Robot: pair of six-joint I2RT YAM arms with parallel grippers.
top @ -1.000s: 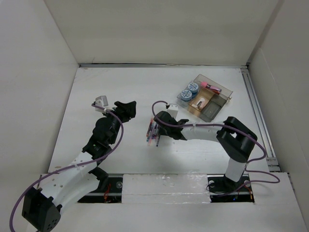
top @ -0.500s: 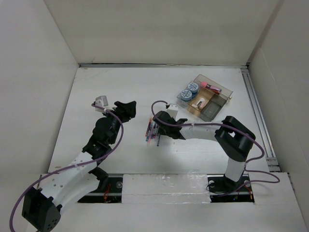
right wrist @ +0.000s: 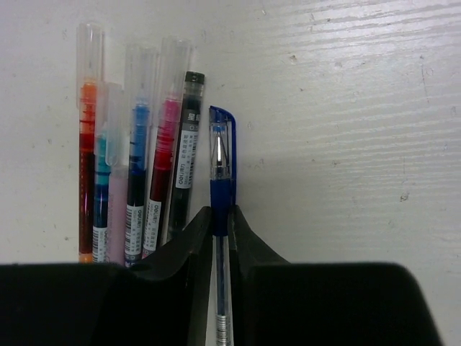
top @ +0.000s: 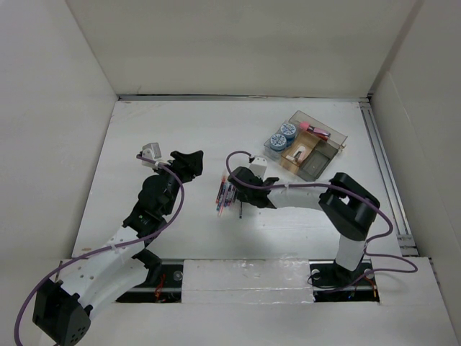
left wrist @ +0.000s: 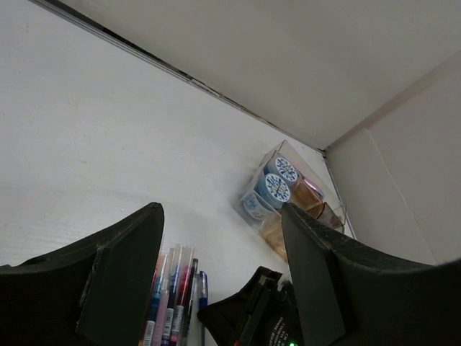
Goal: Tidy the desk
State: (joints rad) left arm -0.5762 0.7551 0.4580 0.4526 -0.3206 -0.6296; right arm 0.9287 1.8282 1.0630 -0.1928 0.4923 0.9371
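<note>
Pens [right wrist: 137, 166] lie in a tight row on the desk [top: 180, 130], a little toward the arm bases from its middle and between the two grippers. In the top view their long axis runs roughly from the near edge toward the far wall, slightly tilted. In the right wrist view most caps of the row lie at the same end, away from the camera. The right gripper [right wrist: 222, 238] reaches in from the right, its fingers [right wrist: 194, 245] pinched on the barrel of a blue pen [right wrist: 222, 158]. That pen is the rightmost of the row, parallel to a black pen [right wrist: 186, 158] just beside it, with its clip end away from the fingers. The left gripper [top: 189, 162] hangs to the left of the row, its fingers [left wrist: 130, 267] spread wide and holding nothing. The desk stretches from the arm bases to the far wall, with a rail [top: 382, 166] running near to far along its right edge. A tray [top: 333, 157] sits near the far right corner, set at an angle to the walls, with two blue-lidded pots [top: 281, 135] in it.
</note>
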